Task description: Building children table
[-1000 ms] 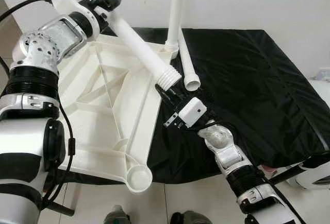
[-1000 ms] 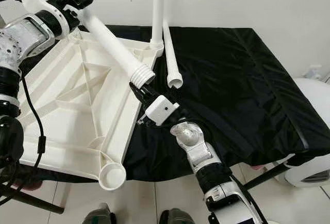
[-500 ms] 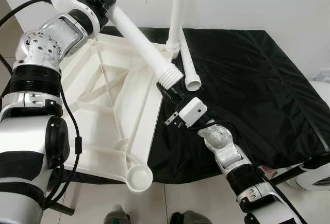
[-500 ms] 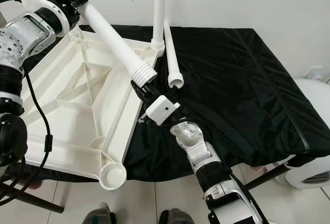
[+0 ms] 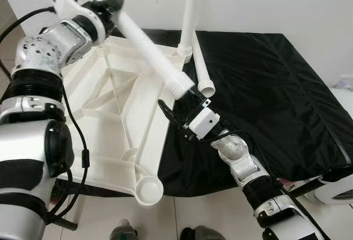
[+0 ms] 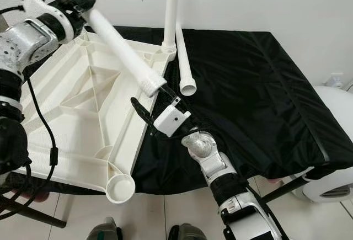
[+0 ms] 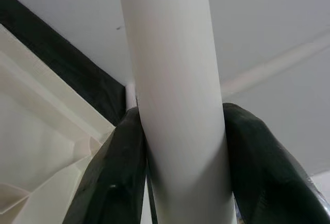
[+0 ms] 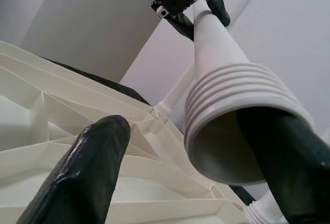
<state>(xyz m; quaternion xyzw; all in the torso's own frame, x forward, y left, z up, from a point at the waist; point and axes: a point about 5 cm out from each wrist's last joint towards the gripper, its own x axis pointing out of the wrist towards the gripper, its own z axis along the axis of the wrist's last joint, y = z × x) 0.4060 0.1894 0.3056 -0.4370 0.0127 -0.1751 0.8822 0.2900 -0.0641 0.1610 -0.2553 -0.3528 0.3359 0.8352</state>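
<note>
Starting at your left, the left gripper [image 5: 107, 8] is clamped around a white table leg [image 5: 149, 47], which slants down over the upturned white tabletop [image 5: 116, 113] lying on the black-covered bench [image 5: 265, 85]. Your right gripper [image 5: 177, 103] sits at the leg's threaded lower end [image 8: 242, 126], fingers spread wide, one inside that open end. Another leg [image 5: 189, 8] stands upright in the far corner socket; a loose leg [image 5: 202, 74] lies beside it.

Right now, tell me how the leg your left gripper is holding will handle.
The white table leg is likely stiff and light: a straight, hollow tube. Its smooth round shaft could slip or twist in the left gripper, which grips it far from the ribbed end. Set down, it would probably roll.
</note>
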